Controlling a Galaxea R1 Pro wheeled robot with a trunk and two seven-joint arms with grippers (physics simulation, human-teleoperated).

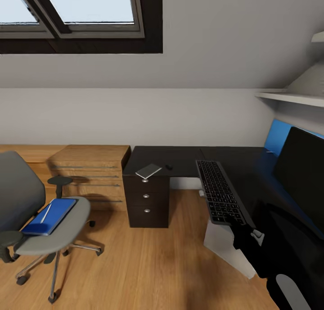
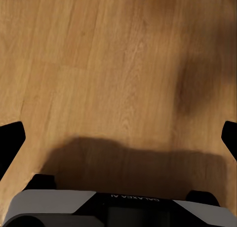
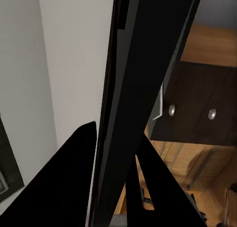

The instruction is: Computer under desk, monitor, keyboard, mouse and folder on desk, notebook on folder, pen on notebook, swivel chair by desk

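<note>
keyboard (image 1: 221, 193) pinched at its near short end by right claw (image 1: 246, 234), fingers (image 3: 69, 182) clamped either side of the thin slab in the right wrist view. board sticks out forward from the claw over the dark desk (image 1: 180, 159) edge, tilted, far end higher, not lying flat yet. monitor (image 1: 299, 175) just to the outer side of the claw, on the desk. computer (image 1: 227, 247), the white box, sits directly below the claw under the desk.

handling guess: keyboard stiff, light, long lever from an end grip so it can swing or slip; smooth edges look slippery. better hold would be mid-length on the long edge, but the end pinch looks ok for a short set-down.

mouse (image 1: 168, 167) and notebook (image 1: 148, 170) well ahead of the claw on the far desk part. folder (image 1: 50, 216) with pen (image 1: 46, 213) on the swivel chair (image 1: 49, 229), far across from it.

left claw (image 2: 118, 138) fingers apart, nothing between, wood floor (image 2: 98, 64) under it.
</note>
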